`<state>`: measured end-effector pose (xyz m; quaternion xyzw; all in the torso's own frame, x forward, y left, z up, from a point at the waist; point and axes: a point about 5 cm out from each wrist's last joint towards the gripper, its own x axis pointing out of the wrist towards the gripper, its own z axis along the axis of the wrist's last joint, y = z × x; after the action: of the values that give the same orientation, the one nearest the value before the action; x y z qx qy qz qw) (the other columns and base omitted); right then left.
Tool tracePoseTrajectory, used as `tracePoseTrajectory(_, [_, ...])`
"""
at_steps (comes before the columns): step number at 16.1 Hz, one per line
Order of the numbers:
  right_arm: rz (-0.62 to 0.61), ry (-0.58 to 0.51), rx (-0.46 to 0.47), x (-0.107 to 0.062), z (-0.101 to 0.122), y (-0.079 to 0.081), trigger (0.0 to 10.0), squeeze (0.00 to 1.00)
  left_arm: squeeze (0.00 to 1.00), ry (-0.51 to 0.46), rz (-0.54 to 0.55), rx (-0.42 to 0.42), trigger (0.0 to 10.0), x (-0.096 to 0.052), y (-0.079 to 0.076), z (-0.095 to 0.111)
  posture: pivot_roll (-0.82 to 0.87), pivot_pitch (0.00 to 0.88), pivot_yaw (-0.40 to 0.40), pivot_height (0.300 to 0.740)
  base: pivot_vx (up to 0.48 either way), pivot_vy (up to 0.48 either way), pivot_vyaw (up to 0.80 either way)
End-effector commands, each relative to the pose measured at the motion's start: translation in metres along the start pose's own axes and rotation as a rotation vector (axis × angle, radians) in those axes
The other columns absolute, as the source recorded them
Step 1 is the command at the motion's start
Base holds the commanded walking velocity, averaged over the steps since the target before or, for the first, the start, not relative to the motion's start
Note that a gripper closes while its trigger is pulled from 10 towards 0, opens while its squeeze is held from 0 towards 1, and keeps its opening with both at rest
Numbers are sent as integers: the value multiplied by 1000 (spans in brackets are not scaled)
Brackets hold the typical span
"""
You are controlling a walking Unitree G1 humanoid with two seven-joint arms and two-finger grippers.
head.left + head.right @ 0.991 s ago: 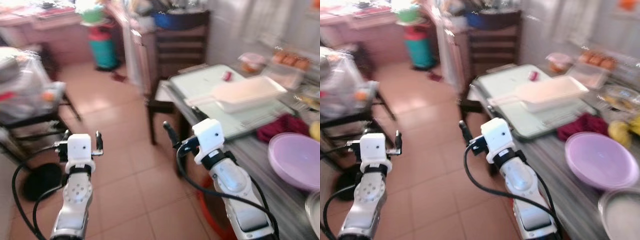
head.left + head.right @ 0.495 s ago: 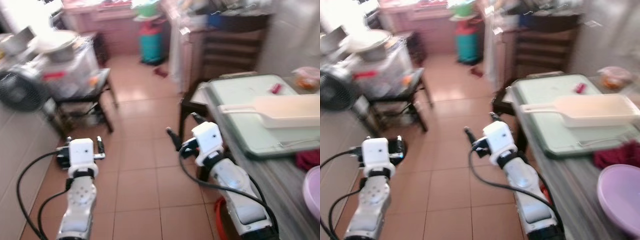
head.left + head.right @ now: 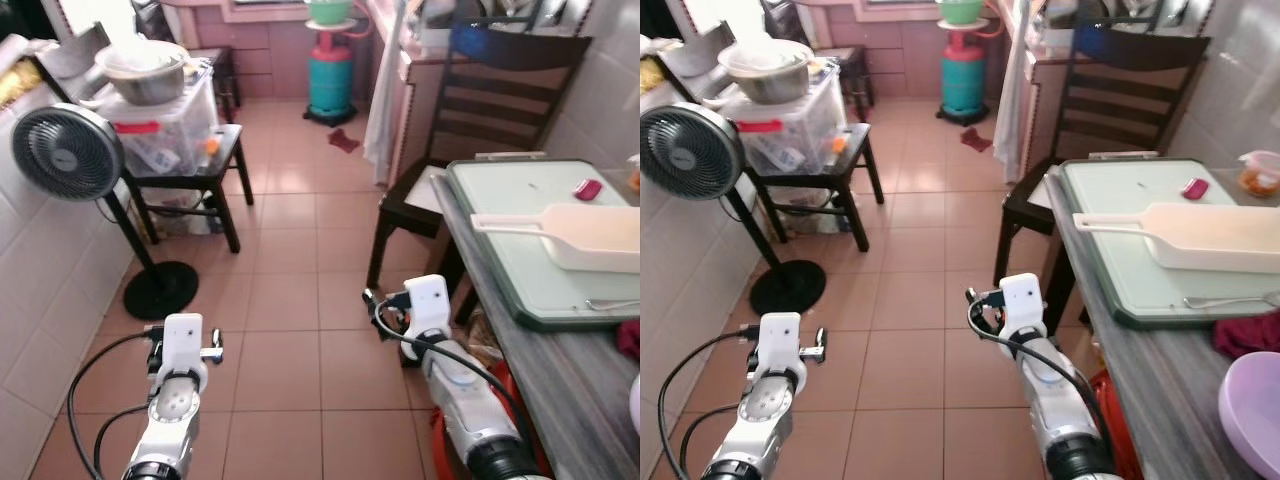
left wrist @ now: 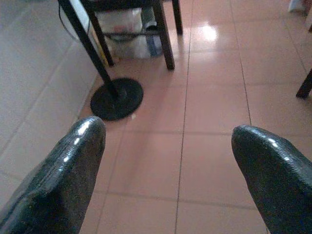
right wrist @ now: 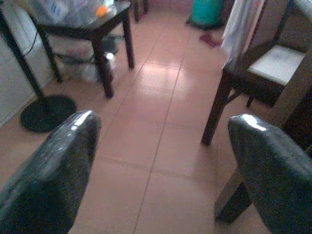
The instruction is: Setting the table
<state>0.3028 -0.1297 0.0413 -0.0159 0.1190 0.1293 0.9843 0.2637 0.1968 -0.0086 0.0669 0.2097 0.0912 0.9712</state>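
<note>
A grey table [image 3: 560, 370] runs along my right side. On it lies a pale green tray [image 3: 510, 230] with a white long-handled dish [image 3: 590, 235] and a small red item [image 3: 588, 189]. A purple bowl [image 3: 1255, 410] and a dark red cloth [image 3: 1245, 335] sit nearer on the table. My right gripper [image 3: 385, 305] hangs open over the floor, just left of the table's edge. My left gripper [image 3: 185, 345] is open too, low over the tiles at my left. Nothing sits between the fingers [image 4: 83, 146] in either wrist view.
A dark wooden chair [image 3: 480, 110] stands at the table's far end. A standing fan [image 3: 65, 155] and a black side table [image 3: 185, 175] with a plastic box and metal bowl are at my left. A teal gas cylinder [image 3: 328, 85] stands at the back. Tiled floor [image 3: 300, 300] lies open between.
The camera has swung left and steadied, so the table has slid to the right edge and the fan has come into view. Both grippers now sit lower in the picture, still open.
</note>
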Motion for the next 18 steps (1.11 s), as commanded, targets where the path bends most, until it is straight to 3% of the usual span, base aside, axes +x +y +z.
tracePoseTrajectory(1, [-28,39,26,1,-8,-4,10000,0,0,14,-16,14,10000,1,-3,-2,8,7,-8,740,0,0,0])
tracePoseTrajectory(2, [-61,101,46,-1,-21,-10,10000,0,0,54,-33,55,10000,0,-6,-12,15,2,-27,740,0,0,0])
tracePoseTrajectory(18, [-61,101,46,-1,-21,-10,10000,0,0,54,-33,55,10000,0,-6,-12,15,2,-27,740,0,0,0])
